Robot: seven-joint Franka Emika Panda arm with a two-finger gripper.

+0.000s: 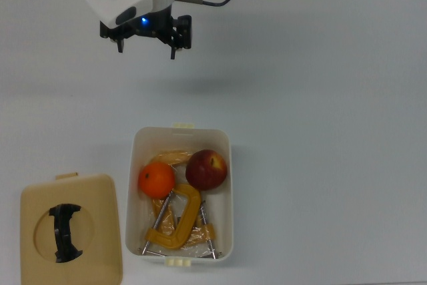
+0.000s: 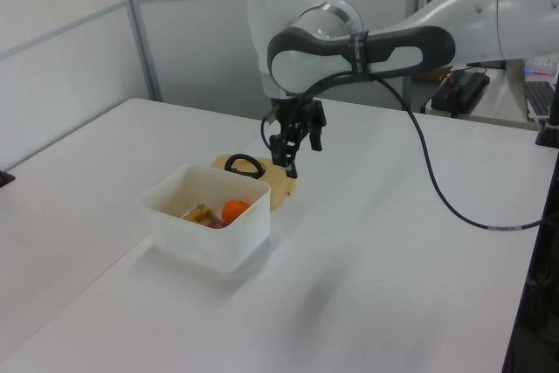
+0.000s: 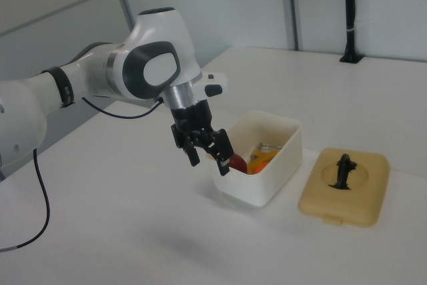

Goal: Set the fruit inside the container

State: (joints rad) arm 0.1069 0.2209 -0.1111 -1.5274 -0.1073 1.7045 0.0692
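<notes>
Gripper [image 1: 147, 43] spread wide, empty; apple [image 1: 206, 169] clear in top view, hidden in left view.

A plain white surface [image 2: 367, 286] in a pale panelled room

Grey-white wall panels [image 2: 52, 50] with thin metal uprights [image 2: 138, 28] close off the back (the left view shows them best). A black post [image 3: 349, 15] stands on the far edge in the right view, and the light is even and soft.

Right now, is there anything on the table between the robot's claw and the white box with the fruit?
No. In the top view, only bare white table lies between the end effector and the container.
</notes>
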